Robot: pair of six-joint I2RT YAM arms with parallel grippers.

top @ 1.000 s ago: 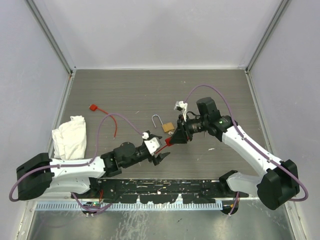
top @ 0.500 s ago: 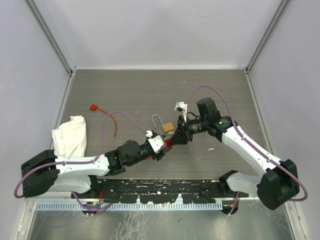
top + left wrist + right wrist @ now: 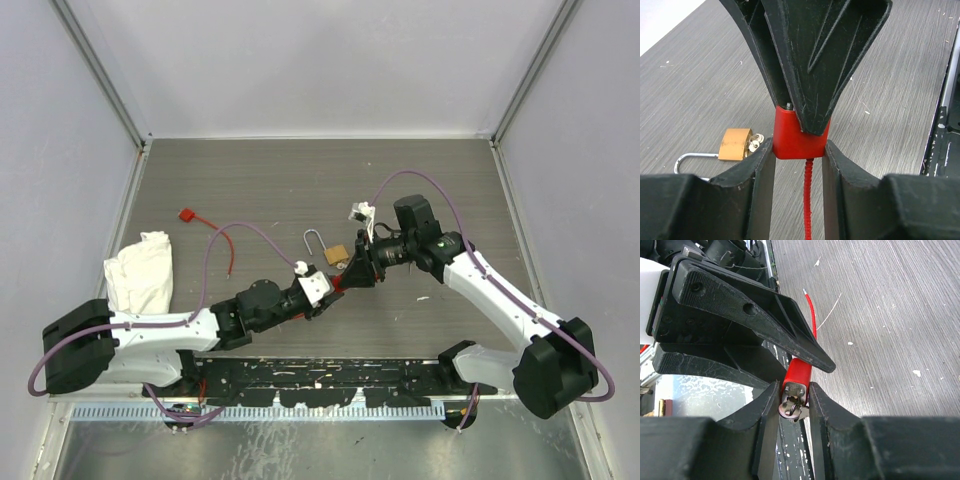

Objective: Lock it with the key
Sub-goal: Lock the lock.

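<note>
Key (image 3: 791,409), seemingly seated in the red lock body (image 3: 799,371) at mid-table, lies between the right gripper's (image 3: 792,390) clamped fingers, while the left gripper (image 3: 798,147) pinches that body; a misaligned twist may wrench it free.

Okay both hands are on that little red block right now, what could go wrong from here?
One: the left hand and right hand pinch the same small red block in a tight space; opposing pulls might twist it loose or make them collide. Two: the red cord hanging from the block runs between the left fingers and might snag.
</note>
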